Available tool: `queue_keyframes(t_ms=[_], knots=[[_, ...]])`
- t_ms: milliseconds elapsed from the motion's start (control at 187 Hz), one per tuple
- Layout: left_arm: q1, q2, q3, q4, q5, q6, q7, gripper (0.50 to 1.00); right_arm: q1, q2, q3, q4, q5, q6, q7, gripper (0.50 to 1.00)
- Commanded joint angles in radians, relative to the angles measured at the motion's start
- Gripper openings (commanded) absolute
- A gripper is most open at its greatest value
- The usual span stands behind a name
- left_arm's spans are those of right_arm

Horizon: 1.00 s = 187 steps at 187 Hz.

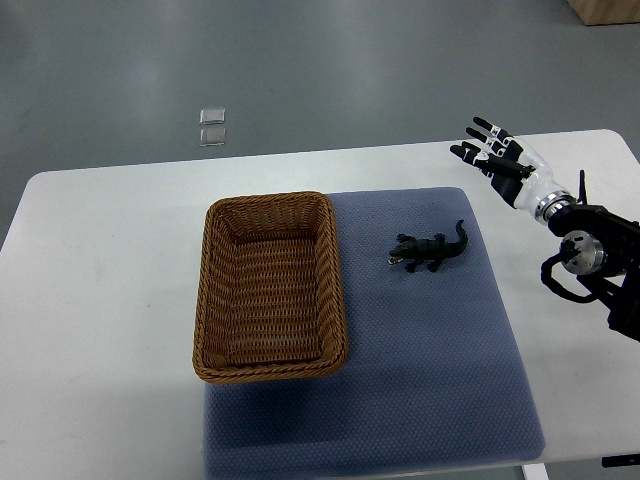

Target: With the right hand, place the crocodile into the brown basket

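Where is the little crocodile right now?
In the top view, the crocodile lies on the blue mat, just right of the brown basket.

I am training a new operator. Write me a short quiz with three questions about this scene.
1. True or false: the crocodile lies inside the brown basket.
2. The crocodile rests on: A) a plate, B) the blue mat, C) a tray.
3. Fill in: the right robot hand is ___ (open or shut).
Key: 1 false; 2 B; 3 open, fingers spread, holding nothing.
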Motion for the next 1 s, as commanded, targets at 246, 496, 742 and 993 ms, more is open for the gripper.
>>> queue_keyframes(t_ms=[246, 496, 742, 993], knots=[[0.000, 0.000, -0.001, -0.001, 0.000, 0.000, -0.001, 1.000, 0.000, -0.003, -0.001, -0.005, -0.005, 0.012, -0.002, 0.928], [0.000, 0.000, -0.001, 0.000, 0.000, 0.000, 0.001, 1.000, 0.000, -0.003, -0.007, -0.005, -0.008, 0.015, 0.004, 0.928], [0.000, 0.000, -0.001, -0.001, 0.000, 0.000, 0.001, 1.000, 0.003, -0.012, -0.016, -0.005, -0.008, 0.015, 0.008, 0.928], [0.000, 0.000, -0.001, -0.001, 0.000, 0.000, 0.001, 1.000, 0.010, -0.013, -0.018, -0.005, -0.036, 0.015, 0.009, 0.928]])
